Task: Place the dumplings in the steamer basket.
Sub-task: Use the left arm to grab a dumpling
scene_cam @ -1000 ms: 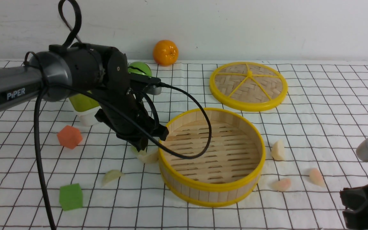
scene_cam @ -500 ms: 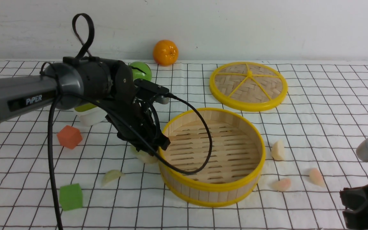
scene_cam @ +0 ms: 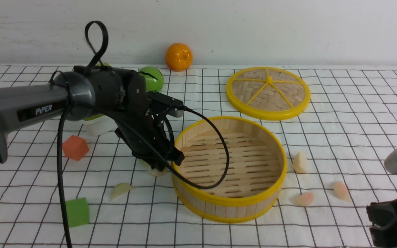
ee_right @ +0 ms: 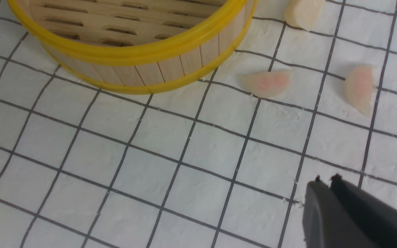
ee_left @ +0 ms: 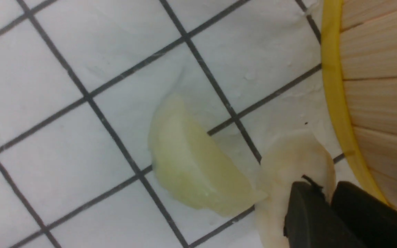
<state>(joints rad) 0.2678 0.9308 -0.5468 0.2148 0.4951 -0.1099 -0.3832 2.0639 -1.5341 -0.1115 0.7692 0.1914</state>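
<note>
In the front view, the steamer basket (scene_cam: pixel 229 203) was seen near the middle of the table (scene_cam: pixel 357 103), toward its near edge, and its lid (scene_cam: pixel 268 93) lay flat beyond it toward the far edge. The left gripper (scene_cam: pixel 162 164) was seen hanging just outside the basket's left wall, over a cream dumpling (scene_cam: pixel 156 171) lying on the table. A pale green dumpling (scene_cam: pixel 121 189) was seen nearer the left edge and a second cream dumpling (scene_cam: pixel 300 162) just beside the basket's right wall. A pinkish dumpling (scene_cam: pixel 304 199) lay near that wall and a second pinkish dumpling (scene_cam: pixel 341 191) nearer the right edge. Only the black body of the right gripper (scene_cam: pixel 388 220) was shown, at the near right corner. In the left wrist view, the left gripper (ee_left: pixel 324 193) was shown with its jaws together, the tips set against the cream dumpling (ee_left: pixel 288 162). That dumpling touched another pale green dumpling (ee_left: pixel 191 165) beside the basket wall; whether it was pinched could not be told. In the right wrist view, the right gripper (ee_right: pixel 326 179) was shown with its jaws pressed together above the table.
</note>
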